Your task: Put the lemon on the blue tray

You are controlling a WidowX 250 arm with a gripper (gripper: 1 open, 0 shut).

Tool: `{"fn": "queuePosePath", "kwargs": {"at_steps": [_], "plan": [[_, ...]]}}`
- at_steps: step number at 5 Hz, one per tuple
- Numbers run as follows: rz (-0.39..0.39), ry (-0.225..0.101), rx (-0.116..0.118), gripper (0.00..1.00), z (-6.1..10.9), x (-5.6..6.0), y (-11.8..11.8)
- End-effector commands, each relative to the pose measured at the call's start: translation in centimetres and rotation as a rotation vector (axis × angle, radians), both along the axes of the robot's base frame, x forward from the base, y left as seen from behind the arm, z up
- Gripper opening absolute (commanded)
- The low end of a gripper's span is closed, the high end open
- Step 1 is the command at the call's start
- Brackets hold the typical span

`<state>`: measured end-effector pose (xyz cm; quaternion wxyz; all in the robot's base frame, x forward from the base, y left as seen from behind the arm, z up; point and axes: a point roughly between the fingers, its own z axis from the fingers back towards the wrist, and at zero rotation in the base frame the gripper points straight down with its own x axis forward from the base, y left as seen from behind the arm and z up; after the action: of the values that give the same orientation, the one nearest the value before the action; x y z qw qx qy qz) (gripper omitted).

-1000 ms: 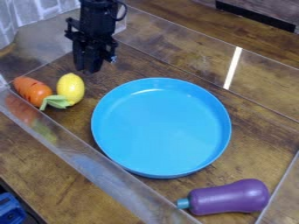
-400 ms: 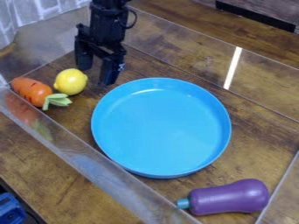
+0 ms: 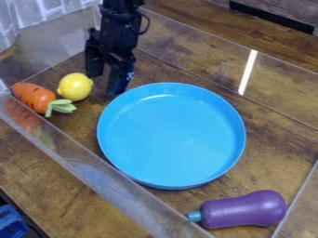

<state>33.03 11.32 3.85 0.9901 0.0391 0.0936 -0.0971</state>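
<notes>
The lemon (image 3: pixel 76 86) lies on the wooden table at the left, just right of an orange carrot. The blue tray (image 3: pixel 170 137) sits in the middle of the table with nothing on it. My black gripper (image 3: pixel 107 80) points down at the table between the lemon and the tray's upper left rim. It is open, with nothing between its fingers. Its left finger (image 3: pixel 95 70) stands just above and to the right of the lemon, apart from it.
An orange carrot (image 3: pixel 35 95) with a green top lies against the lemon's left side. A purple eggplant (image 3: pixel 243 209) lies at the front right. Clear plastic walls (image 3: pixel 74 153) fence the work area at the front left and back.
The jaws have opened from shut to wide, and the wrist has rolled. The lemon has turned a little and now looks rounder.
</notes>
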Motion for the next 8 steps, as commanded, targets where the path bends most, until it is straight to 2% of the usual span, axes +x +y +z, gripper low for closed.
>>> {"fn": "queuePosePath", "kwargs": {"at_steps": [1, 2, 3, 6, 8], "plan": [[-0.007, -0.04, 0.007, 1.0, 1.3, -0.2, 1.6], [-0.024, -0.026, 0.003, 1.0, 1.1, -0.3, 1.3], [-0.008, -0.027, -0.004, 1.0, 0.9, -0.3, 0.4], [-0.099, -0.028, -0.017, 1.0, 1.6, -1.0, 2.9], [-0.117, -0.04, -0.038, 1.0, 1.1, -0.5, 3.8]]}}
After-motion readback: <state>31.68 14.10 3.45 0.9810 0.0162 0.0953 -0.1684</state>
